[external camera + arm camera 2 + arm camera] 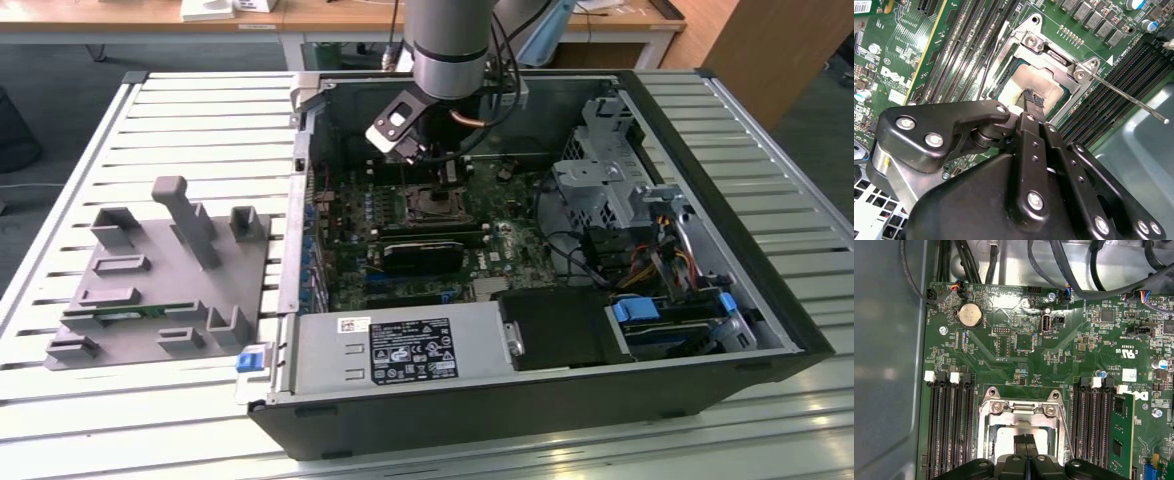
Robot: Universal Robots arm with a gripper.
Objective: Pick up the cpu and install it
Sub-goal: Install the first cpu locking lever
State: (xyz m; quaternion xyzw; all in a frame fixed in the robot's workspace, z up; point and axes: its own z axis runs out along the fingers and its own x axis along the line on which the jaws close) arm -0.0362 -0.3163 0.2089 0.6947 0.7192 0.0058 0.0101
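The exterior view looks down from high and well back onto an open computer case (pixel 534 410) on a slatted table (pixel 200 110). Both wrist views peer close past the gripper (pixel 1026 442) at the motherboard (pixel 1019 365), sharing its CPU socket (pixel 1054 57).

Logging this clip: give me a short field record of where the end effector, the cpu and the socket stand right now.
end effector: shut, tips together, directly over the cpu
cpu: flat inside the socket frame, pale residue on its top
contact: cannot tell whether the tips touch the cpu
socket frame: metal, surrounds the cpu
lever: thin rod angled out from the socket frame
computer case: open, lying on the slatted table
grey fixture: on the slatted table, at the exterior view's left of the computer case
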